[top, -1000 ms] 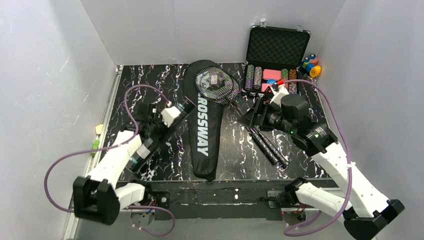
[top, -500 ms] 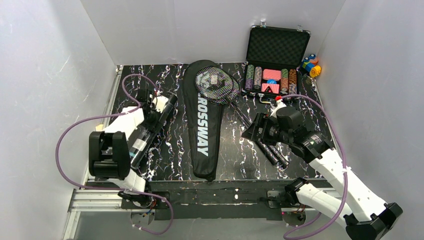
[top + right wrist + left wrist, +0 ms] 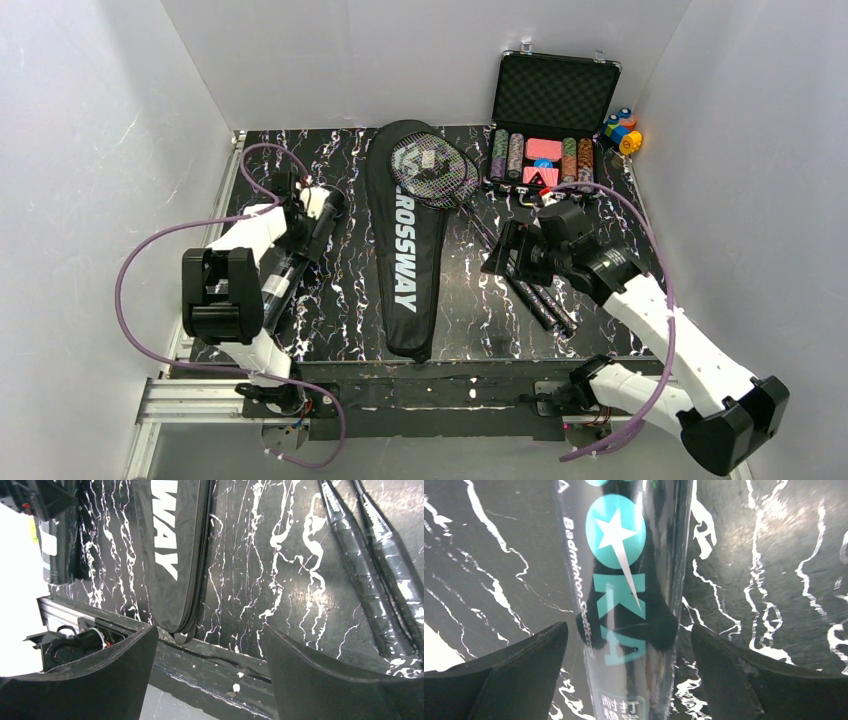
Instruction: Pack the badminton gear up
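The long dark tube (image 3: 629, 605) with teal lettering lies on the table at the left (image 3: 280, 285). My left gripper (image 3: 630, 626) straddles its middle, open, with a narrow gap on each side between the fingers (image 3: 514, 670) and the tube. The black "CROSSWAY" bag (image 3: 400, 250) lies lengthwise mid-table. Two black racquets rest with their heads (image 3: 430, 165) on the bag's wide end and their handles (image 3: 540, 295) on the table to the right. My right gripper (image 3: 497, 250) hovers open and empty above the table between the bag (image 3: 170, 555) and the handles (image 3: 365, 575).
An open black case of poker chips (image 3: 555, 120) stands at the back right, with small coloured blocks (image 3: 622, 130) beside it. White walls close in the table on three sides. The metal rail of the near edge (image 3: 225, 665) shows below my right gripper.
My left arm turned the tube a little at the left side of the table and its jaws widened off it. My right gripper drifted slightly left and opened a little more.
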Controlling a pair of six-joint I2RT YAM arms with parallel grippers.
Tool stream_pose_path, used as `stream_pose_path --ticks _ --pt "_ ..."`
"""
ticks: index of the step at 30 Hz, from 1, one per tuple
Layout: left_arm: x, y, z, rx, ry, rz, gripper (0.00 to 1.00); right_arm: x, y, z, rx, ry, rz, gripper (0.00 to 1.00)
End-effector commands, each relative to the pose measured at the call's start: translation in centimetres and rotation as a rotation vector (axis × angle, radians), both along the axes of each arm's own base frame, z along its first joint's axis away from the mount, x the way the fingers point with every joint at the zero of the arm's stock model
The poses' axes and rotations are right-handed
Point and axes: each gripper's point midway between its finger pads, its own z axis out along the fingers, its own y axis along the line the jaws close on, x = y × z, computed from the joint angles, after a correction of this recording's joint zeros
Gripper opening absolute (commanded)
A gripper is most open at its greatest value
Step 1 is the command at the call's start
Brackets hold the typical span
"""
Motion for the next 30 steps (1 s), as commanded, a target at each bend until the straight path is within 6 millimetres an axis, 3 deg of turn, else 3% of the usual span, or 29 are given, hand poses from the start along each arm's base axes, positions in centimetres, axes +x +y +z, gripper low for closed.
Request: stream_pose_path --ticks 1,4,7,10,11,14,17,20,25,30 --pt "1.9 -1.4 7.7 -0.087 -0.193 -0.021 0.98 2.5 -0.1 2.3 -0.031 -0.074 0.003 0.86" --pt "1.6 -3.2 13.6 -0.176 -0.294 -0.043 0.98 4.9 -0.3 2.3 -0.096 -0.086 0.000 0.87" --pt "0.4 -5.9 18.5 -0.260 -0.361 -0.084 0.98 8.0 -0.6 1.0 -0.207 -0.064 -0.009 0.87" --pt "-1.7 -10.8 20.3 -0.307 -0.366 -0.192 0.98 10.6 -0.7 -0.5 -0.321 -0.032 -0.005 0.87" --pt "-2.8 -13.5 20.2 -0.316 -0.350 -0.261 0.98 11.4 -1.0 -0.8 -0.363 -0.025 -0.009 0.87" --pt "-4.0 -18.3 18.3 -0.365 -0.286 -0.327 0.98 13.0 -1.3 -2.2 -0.447 -0.004 -0.005 0.87" --pt "-3.3 -21.3 15.4 -0.395 -0.244 -0.346 0.98 13.9 -1.3 -3.2 -0.488 -0.004 0.015 0.86" --pt "-1.6 -24.1 13.8 -0.402 -0.265 -0.380 0.98 14.6 -1.3 -4.2 -0.520 -0.009 0.041 0.85" --pt "0.9 -27.3 11.8 -0.461 -0.267 -0.328 0.98 16.7 0.0 -6.2 -0.556 -0.005 0.130 0.88" --pt "1.5 -28.1 9.6 -0.499 -0.250 -0.265 0.98 19.5 1.1 -8.1 -0.616 -0.011 0.204 0.89"
